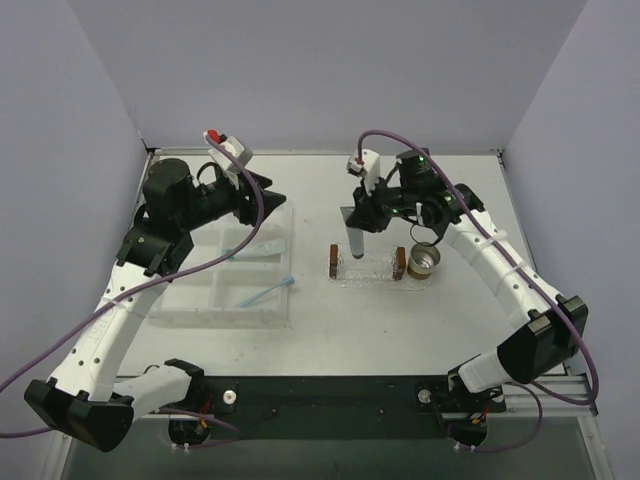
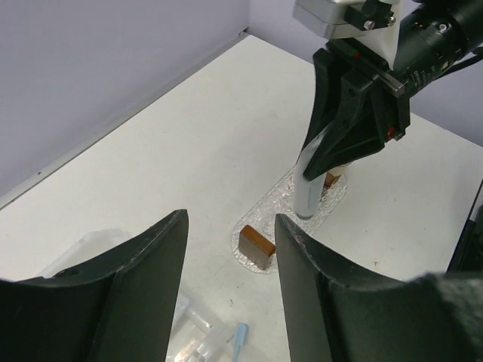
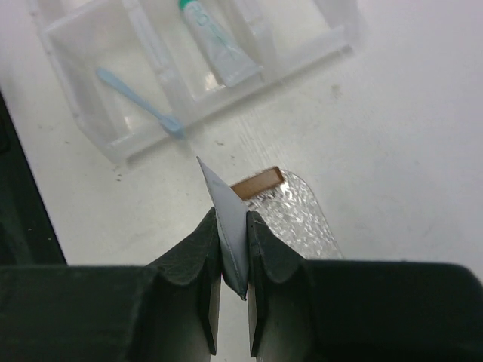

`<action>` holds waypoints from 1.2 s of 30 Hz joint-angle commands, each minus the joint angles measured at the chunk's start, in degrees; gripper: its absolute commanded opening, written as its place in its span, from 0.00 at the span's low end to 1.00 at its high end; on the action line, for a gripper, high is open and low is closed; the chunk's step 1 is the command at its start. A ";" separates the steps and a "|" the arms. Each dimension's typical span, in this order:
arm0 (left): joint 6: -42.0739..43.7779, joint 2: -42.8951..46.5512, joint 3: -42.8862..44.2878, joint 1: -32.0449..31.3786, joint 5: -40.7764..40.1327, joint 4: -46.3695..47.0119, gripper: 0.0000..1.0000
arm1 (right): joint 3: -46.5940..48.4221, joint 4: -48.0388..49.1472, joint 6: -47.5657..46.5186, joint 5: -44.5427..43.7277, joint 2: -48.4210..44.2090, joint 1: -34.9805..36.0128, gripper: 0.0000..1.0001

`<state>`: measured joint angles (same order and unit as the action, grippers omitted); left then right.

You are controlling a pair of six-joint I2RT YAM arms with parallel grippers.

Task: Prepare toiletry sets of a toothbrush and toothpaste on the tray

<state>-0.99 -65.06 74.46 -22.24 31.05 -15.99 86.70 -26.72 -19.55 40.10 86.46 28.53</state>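
**We set the toothpaste (image 1: 354,242) down flat on the tray (image 1: 378,272)**
Our right gripper (image 3: 234,226) pinches the tube's crimped end, so the tube hangs upright with its lower end well above the tray. We should tip it lengthwise, then release low. Our left gripper (image 2: 230,234) hangs part-open and empty above the box (image 1: 200,300), where the toothbrush (image 1: 266,294) lies.

In the right wrist view, the right tool (image 3: 233,222) pinches a toothpaste tube (image 3: 225,200) whose cap end is hidden beneath its fingers. The second tube (image 3: 215,45) and the box (image 3: 75,45) are clipped by the top edge. In the left wrist view, the bottom edge cuts off most of the toothbrush (image 2: 239,337).
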 commanded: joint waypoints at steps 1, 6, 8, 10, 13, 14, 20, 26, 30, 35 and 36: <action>0.64 2.39 -3.16 1.85 -2.13 2.63 0.59 | -10.92 17.01 3.46 -4.58 -9.62 -4.10 0.00; 0.64 2.39 -5.02 3.78 -2.40 3.60 0.59 | -17.25 21.61 4.87 -7.92 -13.41 -6.55 0.00; 0.64 2.30 -5.90 4.75 -2.13 3.95 0.59 | -19.98 23.02 5.05 -8.98 -15.17 -7.17 0.00; 0.64 2.30 -6.60 5.45 -1.96 4.12 0.59 | -21.73 23.91 5.22 -9.42 -16.22 -8.22 0.00; 0.64 2.39 -8.01 6.15 -1.96 4.39 0.59 | -23.32 25.05 6.36 -9.60 -17.11 -9.46 0.00; 0.64 2.48 -8.45 6.59 -1.78 4.39 0.59 | -24.37 25.22 6.54 -9.69 -17.46 -9.72 0.00; 0.56 2.66 -10.12 7.65 -1.43 4.83 0.59 | -28.42 28.13 8.12 -10.12 -19.66 -11.66 0.00; 0.64 2.30 -11.44 8.35 -1.17 5.35 0.59 | -30.88 29.36 9.27 -10.21 -20.63 -12.62 0.00; 0.64 2.30 -12.32 8.70 -0.90 5.97 0.59 | -32.11 30.32 10.32 -10.04 -20.80 -13.06 0.00; 0.56 2.04 -12.58 8.79 -0.55 6.14 0.59 | -33.52 31.47 10.85 -9.60 -20.19 -13.59 0.00; 0.64 2.04 -12.58 8.88 -0.46 6.14 0.59 | -33.61 31.47 10.94 -9.51 -20.10 -13.51 0.00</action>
<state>-0.82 -63.02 61.80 -13.87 29.36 -12.93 53.30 -0.21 -9.61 29.32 67.64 15.55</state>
